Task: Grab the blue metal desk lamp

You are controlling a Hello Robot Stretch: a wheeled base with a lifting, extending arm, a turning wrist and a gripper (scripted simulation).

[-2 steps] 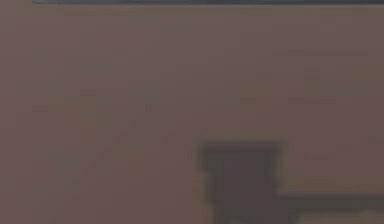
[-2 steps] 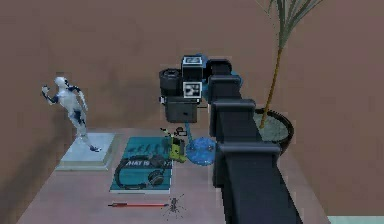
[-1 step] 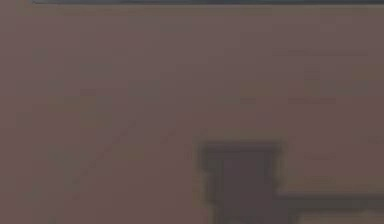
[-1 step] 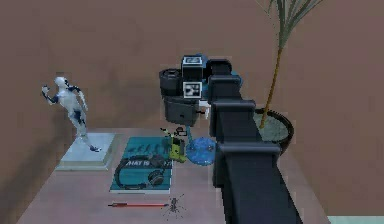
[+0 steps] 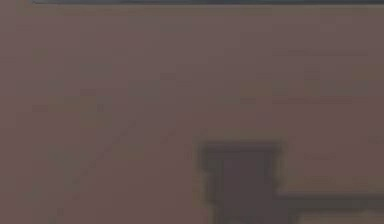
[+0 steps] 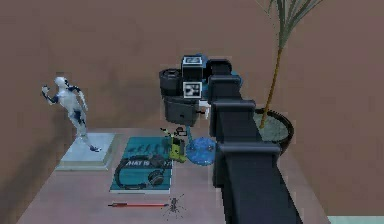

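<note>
Along table [image 6: 80,195] left edge: white statue [image 6: 70,105] on slab. Blue book [image 6: 143,165] mid-table, red pen [image 6: 138,204] at front edge. Gripper [image 6: 176,110] near small yellow thing [image 6: 177,148]; finger state and hold, cannot tell. Risk: blind reach knocks yellow thing over, clips statue. Lamp [image 6: 201,150] probably glossy blue rounded blob near middle of table, just beside arm [image 6: 245,160].

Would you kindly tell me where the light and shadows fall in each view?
Forward view: even, dim light on a brown surface, with a blocky grey shadow low at right. Arm side view: the white statue is brightly lit; the arm looks dark.
</note>
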